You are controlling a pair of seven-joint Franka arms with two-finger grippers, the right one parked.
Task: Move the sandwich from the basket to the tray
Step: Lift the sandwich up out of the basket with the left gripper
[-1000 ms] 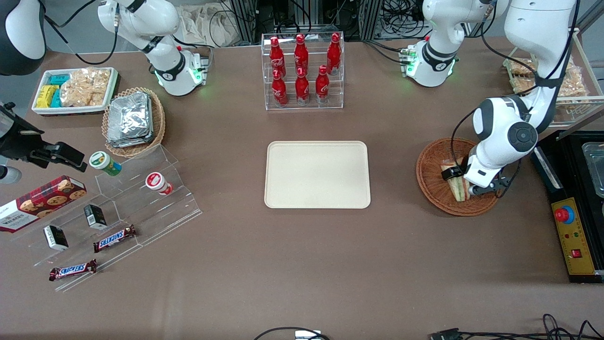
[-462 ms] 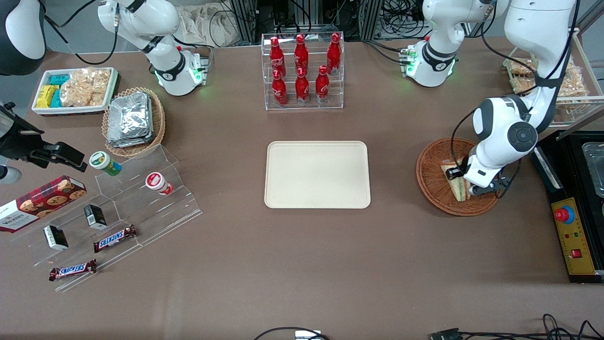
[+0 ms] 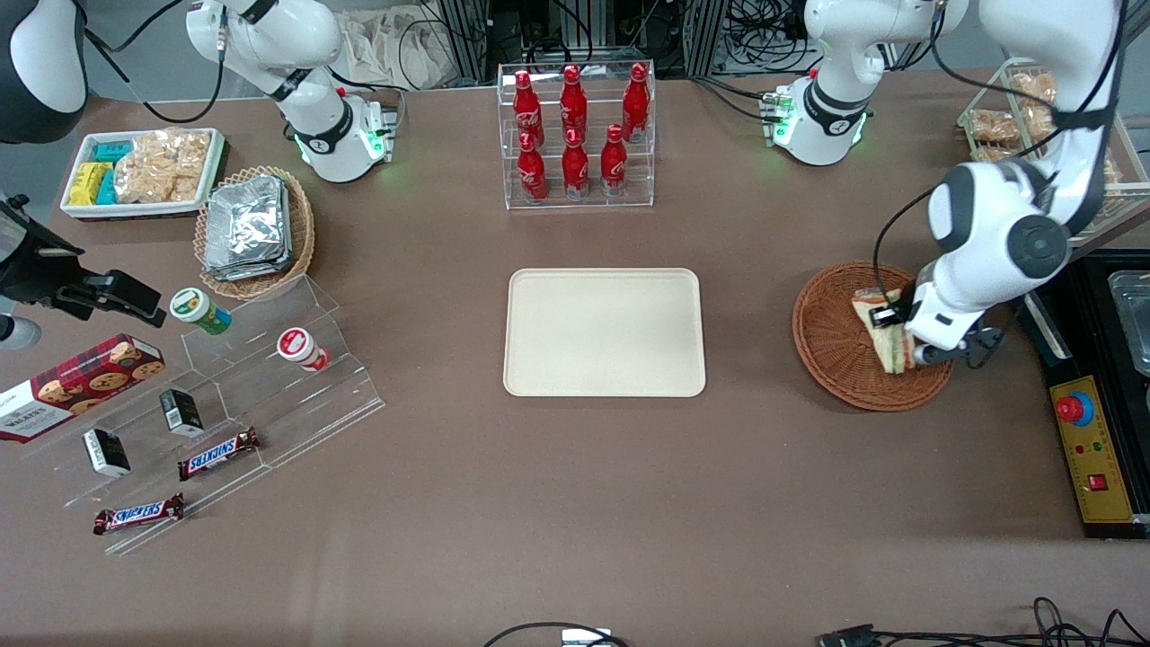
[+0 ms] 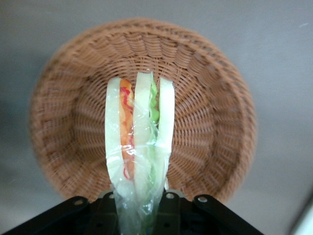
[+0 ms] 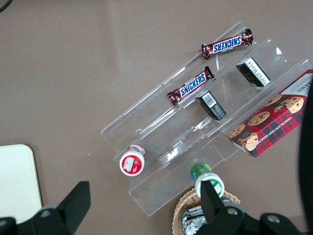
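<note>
The sandwich [image 3: 885,337], a wedge in clear wrap with white bread and green and red-orange filling, hangs in my left gripper [image 3: 898,340] above the round brown wicker basket [image 3: 831,346] at the working arm's end of the table. In the left wrist view the gripper [image 4: 139,205] is shut on the wrapped end of the sandwich [image 4: 139,132], and the basket [image 4: 63,132] lies empty below it. The cream-beige tray [image 3: 604,332] lies bare at the table's middle, beside the basket toward the parked arm's end.
A clear rack of red bottles [image 3: 575,135] stands farther from the camera than the tray. A black control box [image 3: 1092,449] with a red button lies beside the basket. A wire rack of snack bags [image 3: 1033,117] stands near the working arm. Snack shelves [image 3: 225,395] and a foil-packet basket [image 3: 254,229] lie toward the parked arm's end.
My left gripper has closed on the sandwich and lifted it off the basket's floor, rising straight up.
</note>
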